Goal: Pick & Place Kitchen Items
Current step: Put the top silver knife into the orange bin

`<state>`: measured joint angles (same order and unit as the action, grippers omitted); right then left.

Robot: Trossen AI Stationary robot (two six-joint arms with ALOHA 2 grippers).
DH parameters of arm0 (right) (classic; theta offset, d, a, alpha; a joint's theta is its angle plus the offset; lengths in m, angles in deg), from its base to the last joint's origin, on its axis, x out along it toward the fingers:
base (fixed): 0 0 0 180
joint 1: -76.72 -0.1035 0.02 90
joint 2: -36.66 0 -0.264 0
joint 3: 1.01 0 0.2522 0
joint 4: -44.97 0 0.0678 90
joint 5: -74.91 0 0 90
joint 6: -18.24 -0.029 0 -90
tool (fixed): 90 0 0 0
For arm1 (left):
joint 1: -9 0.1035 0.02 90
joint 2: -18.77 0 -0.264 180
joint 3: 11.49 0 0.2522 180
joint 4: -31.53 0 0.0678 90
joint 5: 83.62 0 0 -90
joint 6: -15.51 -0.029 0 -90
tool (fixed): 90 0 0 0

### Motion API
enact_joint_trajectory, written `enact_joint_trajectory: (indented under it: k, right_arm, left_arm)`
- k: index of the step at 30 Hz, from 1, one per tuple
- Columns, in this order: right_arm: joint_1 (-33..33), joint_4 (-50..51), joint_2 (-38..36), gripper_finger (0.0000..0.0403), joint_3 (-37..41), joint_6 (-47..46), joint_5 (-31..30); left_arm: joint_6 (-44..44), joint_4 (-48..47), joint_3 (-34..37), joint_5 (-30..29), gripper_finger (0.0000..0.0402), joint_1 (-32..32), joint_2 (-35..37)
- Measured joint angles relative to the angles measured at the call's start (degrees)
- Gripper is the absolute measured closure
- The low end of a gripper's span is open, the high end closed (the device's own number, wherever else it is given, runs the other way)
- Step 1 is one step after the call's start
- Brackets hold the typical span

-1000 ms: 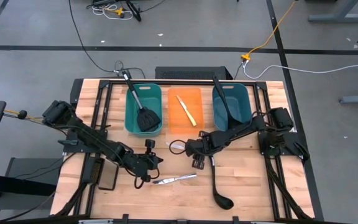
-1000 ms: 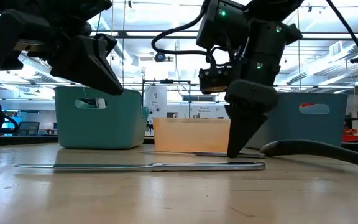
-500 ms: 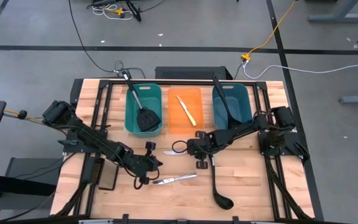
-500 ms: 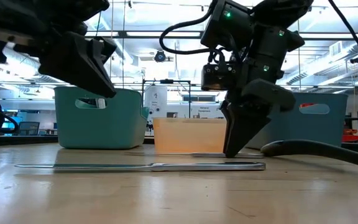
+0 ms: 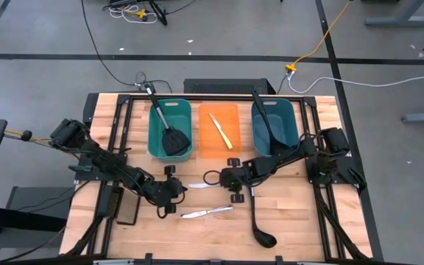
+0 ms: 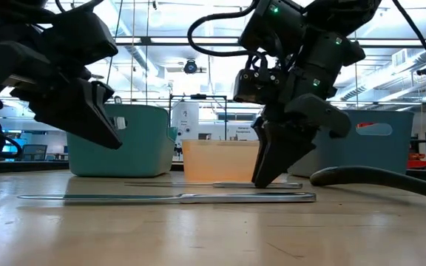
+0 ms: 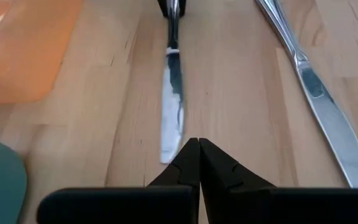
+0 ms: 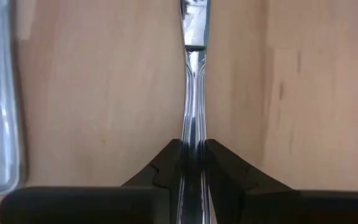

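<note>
A silver table knife (image 5: pixel 200 185) lies on the wooden table between my two grippers. My right gripper (image 8: pixel 193 155) is part open around its handle end. My left gripper (image 7: pixel 198 144) is shut and hangs a little above the table (image 6: pixel 112 139), just short of the blade's tip (image 7: pixel 170 149). A second silver knife (image 5: pixel 207 212) lies nearer the front edge. A black ladle (image 5: pixel 256 217) lies on the table to the right. A black spatula (image 5: pixel 172 140) rests in the teal bin, a cream-handled knife (image 5: pixel 221 130) in the orange bin, and another ladle (image 5: pixel 265 124) in the blue bin. My right gripper has the knife's handle (image 8: pixel 193 127) between its two fingers, which lie along it on either side. The fingers slant steeply down from the table's right side (image 6: pixel 266 174). The knife lies flat, its blade pointing toward my left gripper.
Teal (image 5: pixel 154 131), orange (image 5: pixel 206 140) and blue (image 5: pixel 285 125) bins stand in a row at the far side. A flat black pad (image 5: pixel 129 211) lies at the front left. Bare wood lies along the front edge.
My right gripper has gone a little toward the table's front and down, rolling its wrist, and now stands on the knife's handle. My left gripper has sunk toward the table and rolled, staying shut.
</note>
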<state>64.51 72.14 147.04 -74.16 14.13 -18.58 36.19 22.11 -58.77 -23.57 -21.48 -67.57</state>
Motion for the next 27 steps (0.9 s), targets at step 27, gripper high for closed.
enact_joint_trajectory:
  k: [27]
  right_arm:
    - [-0.30,-4.92,0.46,0.0328,0.02,0.04,0.10]
  left_arm:
    - [0.62,2.67,-0.24,1.84,0.0397,1.35,-9.62]
